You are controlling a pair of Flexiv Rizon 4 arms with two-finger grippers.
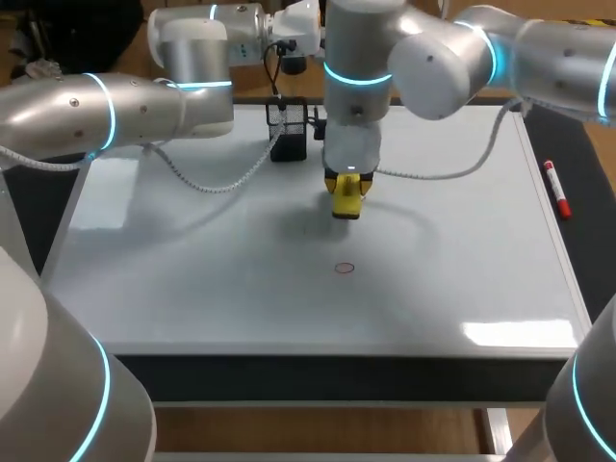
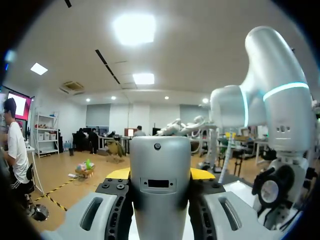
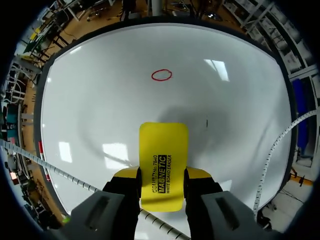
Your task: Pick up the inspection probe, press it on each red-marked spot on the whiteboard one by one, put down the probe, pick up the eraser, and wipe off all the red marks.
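My right gripper (image 1: 346,192) hangs over the middle of the whiteboard (image 1: 192,279), shut on a yellow eraser (image 1: 346,204). In the right wrist view the eraser (image 3: 163,150) sticks out from between the fingers of the gripper (image 3: 162,172). One red ring mark (image 3: 161,75) lies on the board ahead of it, nearer the front edge (image 1: 344,268). My left arm is raised at the back left. Its gripper (image 2: 160,175) is shut on the silver inspection probe (image 2: 160,165), which points out toward the room.
A black mesh holder (image 1: 289,120) stands at the board's back edge, just behind my right gripper. A red marker (image 1: 556,190) lies on the dark strip right of the board. A grey cable (image 1: 221,183) trails across the back left of the board.
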